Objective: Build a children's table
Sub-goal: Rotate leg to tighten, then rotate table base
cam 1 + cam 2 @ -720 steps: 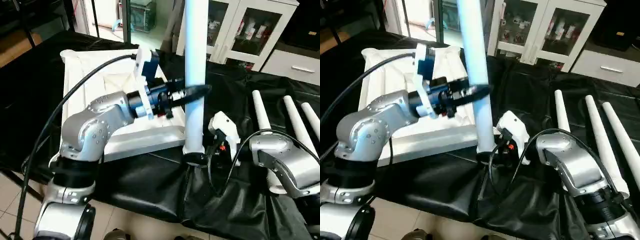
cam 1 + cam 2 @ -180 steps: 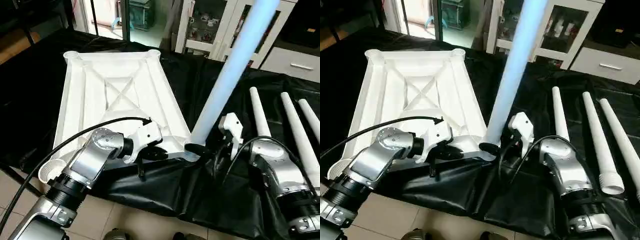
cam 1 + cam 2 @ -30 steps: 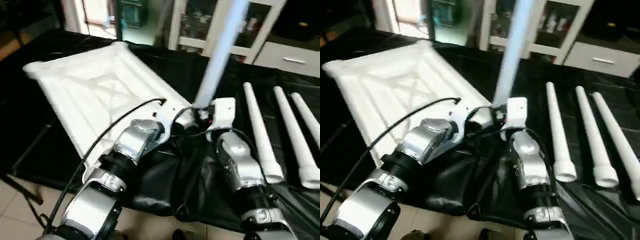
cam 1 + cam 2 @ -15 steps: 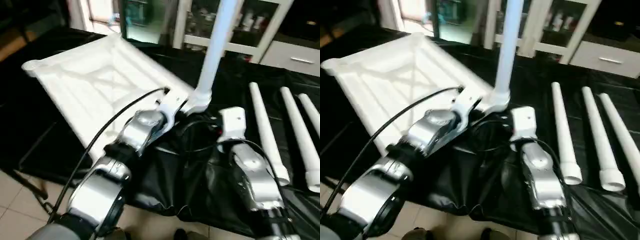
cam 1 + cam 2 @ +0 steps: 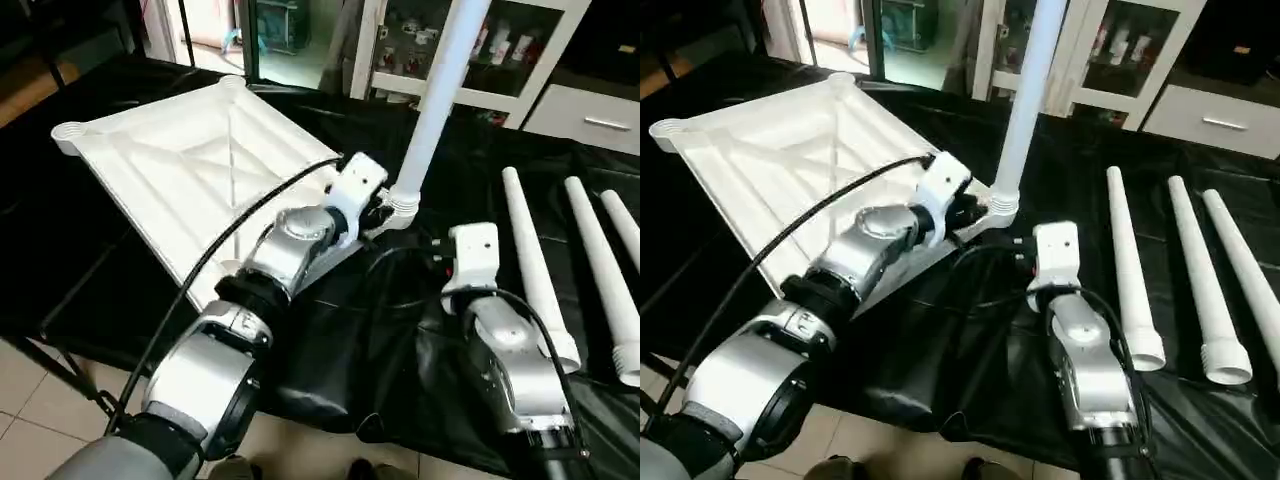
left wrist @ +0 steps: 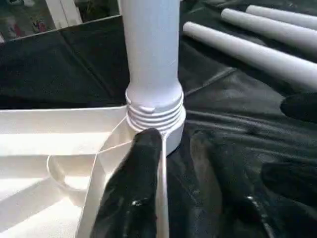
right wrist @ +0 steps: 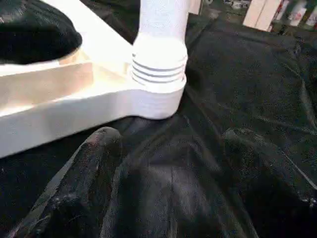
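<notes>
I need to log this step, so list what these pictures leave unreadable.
- Upright leg: its upper end is cut off by the top edge in both eye views.
- How deep its thread sits in the corner socket: the socket wall hides it.
- Left gripper: the wrist housing covers its fingertips in the eye views.
- Loose legs: the rightmost one runs off the picture's edge.
</notes>
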